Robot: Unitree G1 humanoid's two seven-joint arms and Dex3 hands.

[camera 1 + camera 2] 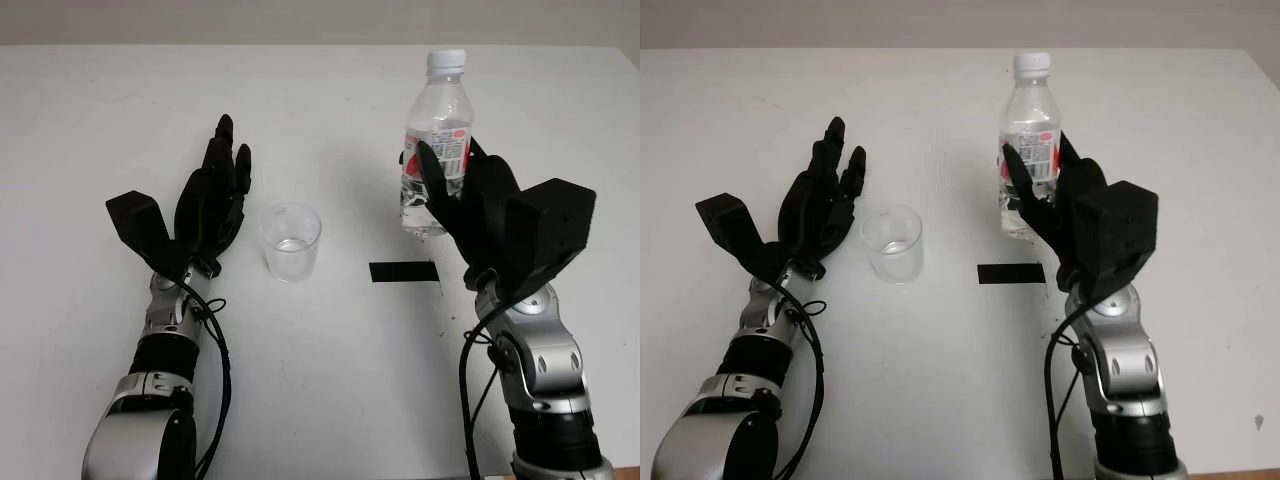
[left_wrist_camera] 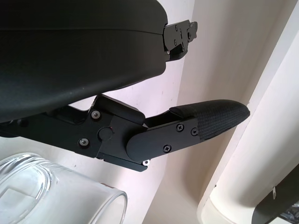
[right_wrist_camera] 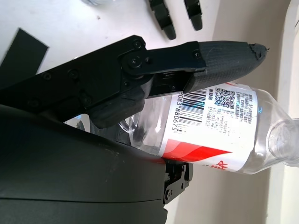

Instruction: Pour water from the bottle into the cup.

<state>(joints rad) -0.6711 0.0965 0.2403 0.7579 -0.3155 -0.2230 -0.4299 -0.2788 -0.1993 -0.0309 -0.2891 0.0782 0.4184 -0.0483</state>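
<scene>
A clear water bottle (image 1: 437,130) with a white cap and a red-and-white label is held upright above the white table (image 1: 320,390), right of centre. My right hand (image 1: 452,162) is wrapped around its lower half, thumb on one side and fingers on the other. In the right wrist view a finger (image 3: 219,56) lies across the label of the bottle (image 3: 224,135). A clear cup (image 1: 291,240) stands upright near the middle of the table. My left hand (image 1: 232,150) is open just to the left of the cup, apart from it. The cup's rim (image 2: 51,191) sits close under that hand.
A short strip of black tape (image 1: 403,271) lies on the table between the cup and the bottle, in front of the bottle. The table's far edge runs behind the bottle.
</scene>
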